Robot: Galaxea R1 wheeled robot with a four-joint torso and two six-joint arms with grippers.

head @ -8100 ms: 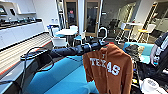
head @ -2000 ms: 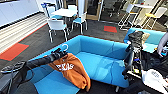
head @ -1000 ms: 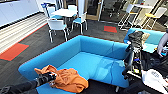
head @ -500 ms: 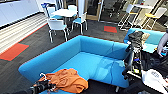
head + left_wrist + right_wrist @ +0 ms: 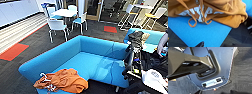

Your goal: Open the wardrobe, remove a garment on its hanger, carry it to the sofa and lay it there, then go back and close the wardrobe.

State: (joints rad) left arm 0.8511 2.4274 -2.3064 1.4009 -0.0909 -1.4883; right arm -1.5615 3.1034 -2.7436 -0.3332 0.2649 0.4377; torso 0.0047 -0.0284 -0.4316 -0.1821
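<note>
Head view: orange hoodie (image 5: pixel 64 80) lies crumpled on the near end of the blue sofa (image 5: pixel 90 53) seat, white hanger (image 5: pixel 44 75) poking out at its edge w/ hook free. Left wrist view: the hoodie w/ white lettering rests on the blue cushion, drawstring loops (image 5: pixel 192 23) trailing onto the fabric; dark carpet (image 5: pixel 238 36) beside the cushion edge. My left and right fingers: state cannot be told. Behind the sofa: white table (image 5: pixel 64 12) w/ white chairs (image 5: pixel 57 26), a person's arm (image 5: pixel 162 42) at far right.
</note>
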